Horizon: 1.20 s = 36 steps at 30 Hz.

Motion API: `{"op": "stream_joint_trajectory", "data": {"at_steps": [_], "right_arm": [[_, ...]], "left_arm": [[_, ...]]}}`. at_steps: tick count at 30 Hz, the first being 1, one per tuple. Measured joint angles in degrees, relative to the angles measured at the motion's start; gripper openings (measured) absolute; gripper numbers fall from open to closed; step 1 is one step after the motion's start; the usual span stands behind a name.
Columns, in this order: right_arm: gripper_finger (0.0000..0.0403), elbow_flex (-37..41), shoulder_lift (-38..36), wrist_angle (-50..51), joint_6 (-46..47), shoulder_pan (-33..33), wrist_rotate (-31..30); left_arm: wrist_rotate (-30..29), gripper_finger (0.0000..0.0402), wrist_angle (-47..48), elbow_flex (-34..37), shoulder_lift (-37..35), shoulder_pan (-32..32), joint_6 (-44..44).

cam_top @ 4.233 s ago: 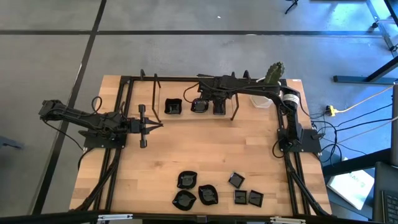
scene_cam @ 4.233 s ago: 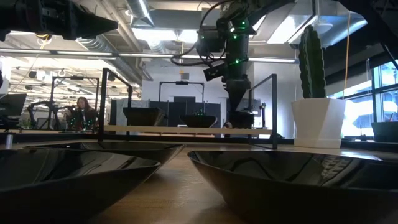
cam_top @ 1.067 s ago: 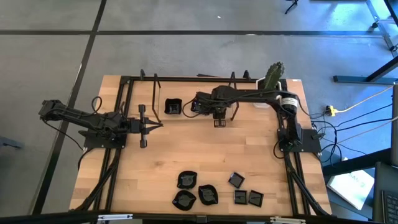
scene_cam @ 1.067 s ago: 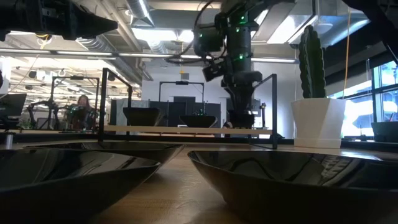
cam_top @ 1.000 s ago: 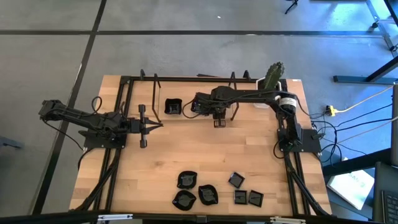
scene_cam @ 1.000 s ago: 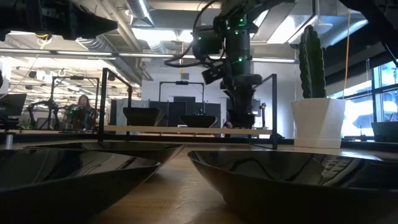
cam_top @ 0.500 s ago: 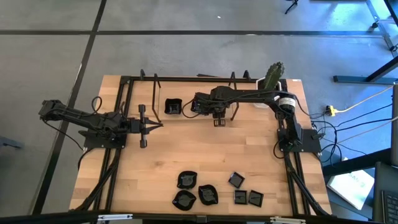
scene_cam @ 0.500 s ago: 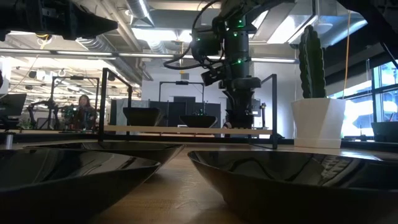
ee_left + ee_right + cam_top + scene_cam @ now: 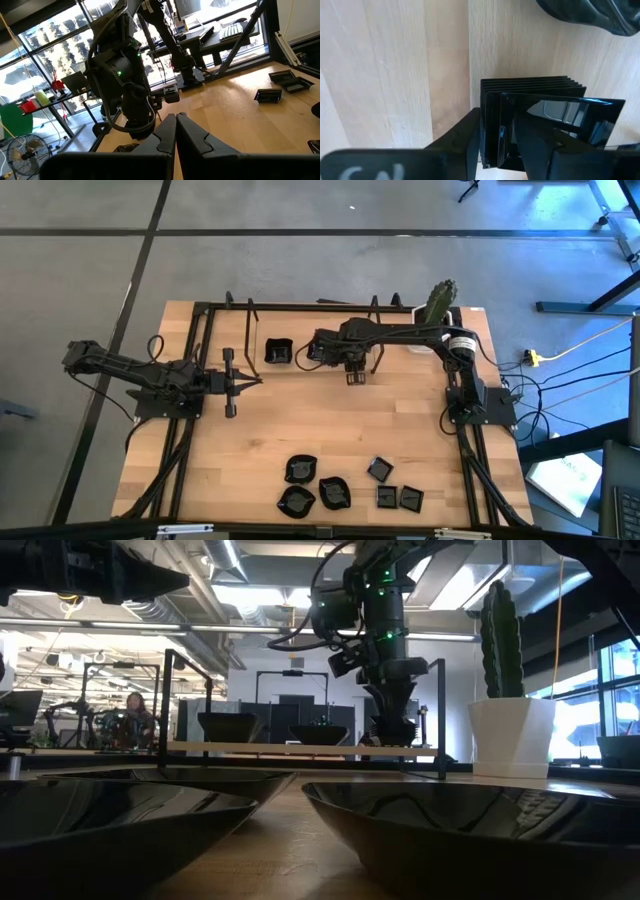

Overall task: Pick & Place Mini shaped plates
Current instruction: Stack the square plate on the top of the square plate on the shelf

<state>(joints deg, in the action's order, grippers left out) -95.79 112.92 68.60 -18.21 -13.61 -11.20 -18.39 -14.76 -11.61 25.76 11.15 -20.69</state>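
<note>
Surface (image 9: 300,420): pale wood, with a black rack (image 9: 290,367) across the far part.
Right arm (image 9: 410,333): stretched left from its base at the right edge, across the rack.
Left arm (image 9: 130,370): waiting at the left edge, well apart from all dishes.
Cactus (image 9: 437,302): in a white pot at the far right corner, untouched.
Plates (image 9: 334,493): six loose at the near edge, rounded ones to the left and square ones to the right; one more on the rack (image 9: 278,351), far left of the right gripper.
Right gripper (image 9: 353,376): low at the rack's near edge, pinching a square plate (image 9: 560,120) between its fingers, directly over a stack (image 9: 530,85) of like plates standing on the wood.
Wavy plate (image 9: 585,15): just beside that stack, apart from it.
Left gripper (image 9: 176,125): fingers pressed together, holding nothing.
Change: four seconds back, right gripper farther off, over the rack's shelf; since then drawn nearer and held low there, with a slight sideways shift in the last half second; near group untouched throughout.
Meaning: apparently one square plate in hand at the stack, neither released nor carried clear; whether being set down or lifted, not possible to tell; six near plates still waiting.
</note>
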Motion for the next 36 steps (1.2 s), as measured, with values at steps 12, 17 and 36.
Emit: {"op": "stream_joint_trajectory", "data": {"at_steps": [12,17,36], "right_arm": [[0.0117,-2.9,-0.1,1.8,-0.3,0.0,2.1],[0.0117,-4.5,-0.2,2.4,-0.4,0.0,2.4],[0.0117,-4.0,-0.2,2.7,0.0,0.0,3.4]], "left_arm": [[0.0,0.0008,0.0,0.0,0.0,0.0,0.0],[0.0,0.0004,0.0,0.0,0.0,0.0,0.0],[0.0,0.0006,0.0,0.0,0.0,0.0,0.0]]}}
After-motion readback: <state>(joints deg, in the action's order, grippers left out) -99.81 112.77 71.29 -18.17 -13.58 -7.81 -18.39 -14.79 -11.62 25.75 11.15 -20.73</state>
